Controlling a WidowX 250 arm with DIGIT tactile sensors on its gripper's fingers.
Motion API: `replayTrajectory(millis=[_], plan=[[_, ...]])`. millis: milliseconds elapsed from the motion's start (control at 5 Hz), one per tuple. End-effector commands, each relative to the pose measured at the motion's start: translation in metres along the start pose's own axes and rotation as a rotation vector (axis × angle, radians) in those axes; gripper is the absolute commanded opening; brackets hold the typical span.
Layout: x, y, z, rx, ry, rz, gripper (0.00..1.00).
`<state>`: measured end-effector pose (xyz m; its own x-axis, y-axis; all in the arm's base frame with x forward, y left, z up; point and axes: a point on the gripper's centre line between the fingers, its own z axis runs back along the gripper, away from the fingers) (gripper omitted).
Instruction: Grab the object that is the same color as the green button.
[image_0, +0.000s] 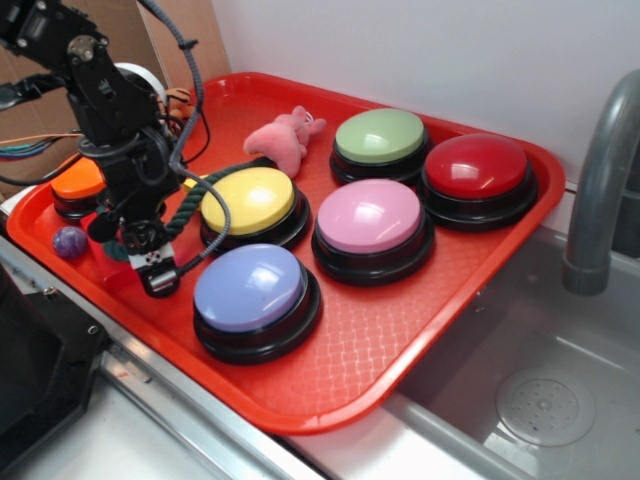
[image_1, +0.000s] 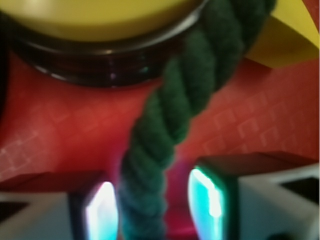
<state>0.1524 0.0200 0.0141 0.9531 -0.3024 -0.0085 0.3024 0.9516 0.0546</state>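
Red plastic tray (image_0: 470, 300), textured, fills most of the exterior view; we list its contents from the left edge of the frame.

- Small purple ball (image_0: 69, 241), far left, beside an orange button (image_0: 78, 183) partly hidden by the arm.
- Gripper (image_0: 150, 262), lower left, pointing down at the tray. In the wrist view we see its two fingers (image_1: 102, 207) set apart with the rope between them; the left pad looks to touch the strands, the right pad shows a gap. We judge them open around the rope, not yet clamped.
- Dark green rope (image_1: 165, 130), the task's item: it runs from between the fingers up along the left rim of the yellow button (image_0: 250, 200), touching or just beside its black base.
- Lilac-blue button (image_0: 250, 288), front centre.
- Pink plush toy (image_0: 283, 138), upper centre.
- Pink button (image_0: 370, 215), centre.
- Green button (image_0: 380, 136), upper centre-right, the colour reference.
- Red button (image_0: 478, 165), right.

Handling note: we would centre the rope between the pads, close squarely across the twist, then lift straight up so the free end clears the yellow button.
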Motion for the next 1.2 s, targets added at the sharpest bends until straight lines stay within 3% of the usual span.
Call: replayTrajectory(millis=[0, 200, 400, 600, 800, 1000], plan=[[0.014, 0.007, 0.037, 0.008, -0.014, 0.133, 0.00], [0.013, 0.011, 0.055, -0.007, -0.008, 0.232, 0.00], [0.025, 0.013, 0.088, -0.046, 0.071, 0.411, 0.00], [0.043, 0.010, 0.121, -0.031, 0.091, 0.465, 0.00], [0.063, 0.009, 0.149, -0.030, 0.053, 0.493, 0.00], [0.073, 0.004, 0.155, 0.000, 0.074, 0.504, 0.00]])
